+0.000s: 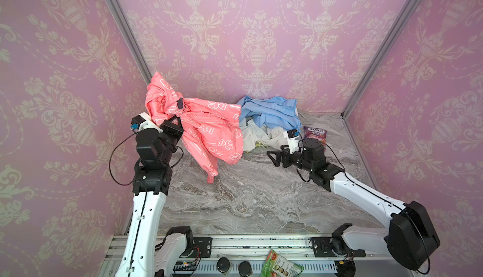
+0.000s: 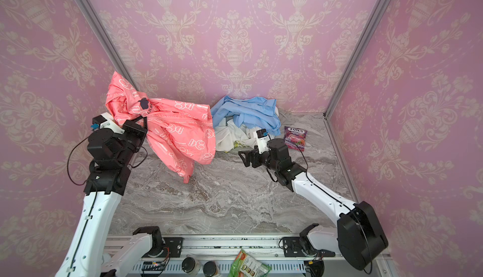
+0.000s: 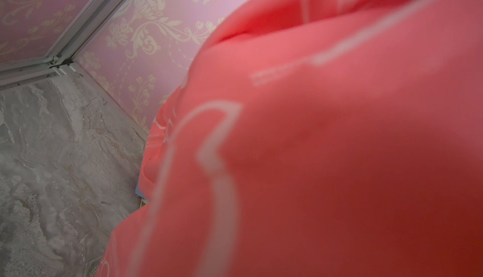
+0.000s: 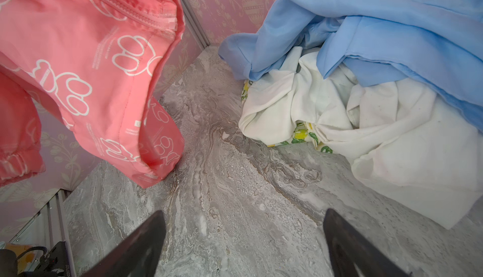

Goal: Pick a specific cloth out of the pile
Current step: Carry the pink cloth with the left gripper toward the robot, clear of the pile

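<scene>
Cloth [image 1: 206, 129] hangs clamped in left pincer [image 1: 175, 125]; right pincer [image 1: 271, 158] gapes empty beside pile [image 1: 271, 113]

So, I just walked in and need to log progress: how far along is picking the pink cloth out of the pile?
Done: in the right wrist view the coral-pink cloth hangs lifted, a gap of bare table between it and the pile. In hand: the left gripper is shut on it; the right gripper is open and empty. Left: probably setting it down apart.
</scene>
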### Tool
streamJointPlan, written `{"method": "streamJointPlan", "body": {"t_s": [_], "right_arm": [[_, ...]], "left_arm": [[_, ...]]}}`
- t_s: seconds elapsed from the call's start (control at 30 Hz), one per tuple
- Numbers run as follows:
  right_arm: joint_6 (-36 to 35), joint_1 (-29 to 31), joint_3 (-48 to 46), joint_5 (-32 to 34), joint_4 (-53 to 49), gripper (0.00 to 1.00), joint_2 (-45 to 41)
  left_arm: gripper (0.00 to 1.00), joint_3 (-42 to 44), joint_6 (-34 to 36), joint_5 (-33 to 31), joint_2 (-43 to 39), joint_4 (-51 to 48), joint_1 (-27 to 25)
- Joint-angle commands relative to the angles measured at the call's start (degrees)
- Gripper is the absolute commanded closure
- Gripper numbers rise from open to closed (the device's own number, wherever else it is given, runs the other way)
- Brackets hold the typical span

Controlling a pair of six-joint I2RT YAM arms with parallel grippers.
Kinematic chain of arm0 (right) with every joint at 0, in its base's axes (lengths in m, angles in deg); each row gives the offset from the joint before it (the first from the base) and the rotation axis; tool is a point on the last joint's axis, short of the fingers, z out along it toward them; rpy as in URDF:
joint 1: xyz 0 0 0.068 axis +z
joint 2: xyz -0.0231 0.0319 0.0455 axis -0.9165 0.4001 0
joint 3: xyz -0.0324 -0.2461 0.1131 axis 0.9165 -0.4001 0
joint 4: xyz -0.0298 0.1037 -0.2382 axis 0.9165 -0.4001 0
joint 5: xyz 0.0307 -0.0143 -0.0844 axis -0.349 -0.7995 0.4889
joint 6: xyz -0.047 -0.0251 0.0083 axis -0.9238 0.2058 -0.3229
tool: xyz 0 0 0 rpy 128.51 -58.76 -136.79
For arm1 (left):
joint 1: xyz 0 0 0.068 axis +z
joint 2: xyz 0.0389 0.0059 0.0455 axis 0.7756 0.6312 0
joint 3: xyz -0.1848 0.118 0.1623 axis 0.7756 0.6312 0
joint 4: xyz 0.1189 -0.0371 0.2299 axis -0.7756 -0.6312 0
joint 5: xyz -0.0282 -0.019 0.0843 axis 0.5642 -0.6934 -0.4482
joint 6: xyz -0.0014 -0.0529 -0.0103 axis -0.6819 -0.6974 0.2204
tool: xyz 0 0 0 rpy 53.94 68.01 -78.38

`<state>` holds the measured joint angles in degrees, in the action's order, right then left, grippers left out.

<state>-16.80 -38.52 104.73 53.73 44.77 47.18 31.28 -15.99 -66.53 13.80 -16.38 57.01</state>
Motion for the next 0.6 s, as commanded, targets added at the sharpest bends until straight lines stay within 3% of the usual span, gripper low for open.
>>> {"method": "streamJointPlan", "body": {"t_s": [0.0, 0.17, 0.33, 0.57], "right_arm": [[0.08, 0.49, 0.75, 0.71, 0.93, 0.05, 0.46], [0.01, 0.94, 0.78, 0.85, 1.27, 0.06, 1.1], [-0.34, 1.37, 0.31, 0.93, 1.6, 0.06, 1.11], [-1.14, 1.64, -0.7, 0.73, 2.0, 0.06, 0.94]], "left_arm": [[1.0, 2.89, -7.19, 6.52, -3.01, 7.92, 3.19], [1.0, 7.96, -8.52, 11.92, -5.39, 8.53, 9.97], [1.0, 6.63, 5.8, 10.09, -7.19, -2.9, 11.34], [1.0, 12.71, 17.24, 5.66, -7.62, -6.75, 11.76]]}}
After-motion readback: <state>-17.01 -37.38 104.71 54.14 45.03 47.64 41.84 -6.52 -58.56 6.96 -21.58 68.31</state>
